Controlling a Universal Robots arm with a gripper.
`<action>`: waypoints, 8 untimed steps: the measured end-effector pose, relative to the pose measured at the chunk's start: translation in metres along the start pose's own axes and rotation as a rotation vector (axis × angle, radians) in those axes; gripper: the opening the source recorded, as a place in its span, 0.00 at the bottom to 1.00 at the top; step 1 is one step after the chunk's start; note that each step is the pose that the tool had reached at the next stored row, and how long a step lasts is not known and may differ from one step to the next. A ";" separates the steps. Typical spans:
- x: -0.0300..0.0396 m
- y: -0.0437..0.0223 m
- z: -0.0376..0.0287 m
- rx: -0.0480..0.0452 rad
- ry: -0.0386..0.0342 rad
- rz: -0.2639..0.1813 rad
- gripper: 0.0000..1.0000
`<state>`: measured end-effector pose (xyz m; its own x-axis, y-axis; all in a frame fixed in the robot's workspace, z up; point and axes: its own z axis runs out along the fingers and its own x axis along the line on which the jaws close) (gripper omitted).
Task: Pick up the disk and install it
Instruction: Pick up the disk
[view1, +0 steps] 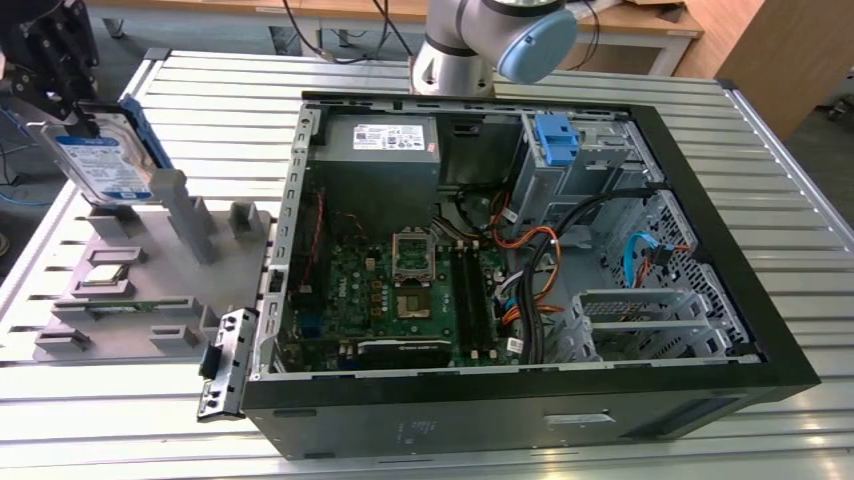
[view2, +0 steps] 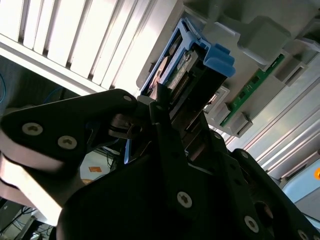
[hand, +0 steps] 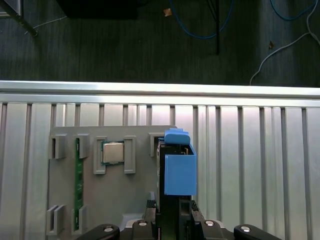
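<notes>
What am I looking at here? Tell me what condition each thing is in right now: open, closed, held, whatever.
disk: standing on edge, slightly tilted, held at the edge of the grey tray.
gripper: fingers closed on the disk.
computer case: lying on its side, open, insides exposed.
blue caddy: fitted around the disk.
chip: resting in a pocket of the grey tray.

Ribbed metal table (view1: 774, 180), brightly lit; dark floor (hand: 125, 45) beyond its edge; wooden cabinet (view1: 787, 50) at the exterior view's right; wooden bench (view1: 627, 20) behind.
</notes>
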<state>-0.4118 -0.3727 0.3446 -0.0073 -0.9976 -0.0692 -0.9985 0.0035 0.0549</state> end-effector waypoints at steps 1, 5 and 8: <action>0.0006 0.0000 0.0000 0.0001 0.0000 0.000 0.35; 0.0017 -0.0001 0.0001 0.0003 -0.0002 0.000 0.35; 0.0019 -0.0001 0.0003 0.0002 -0.0001 0.000 0.35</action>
<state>-0.4117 -0.3746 0.3442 -0.0072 -0.9976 -0.0693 -0.9985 0.0034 0.0547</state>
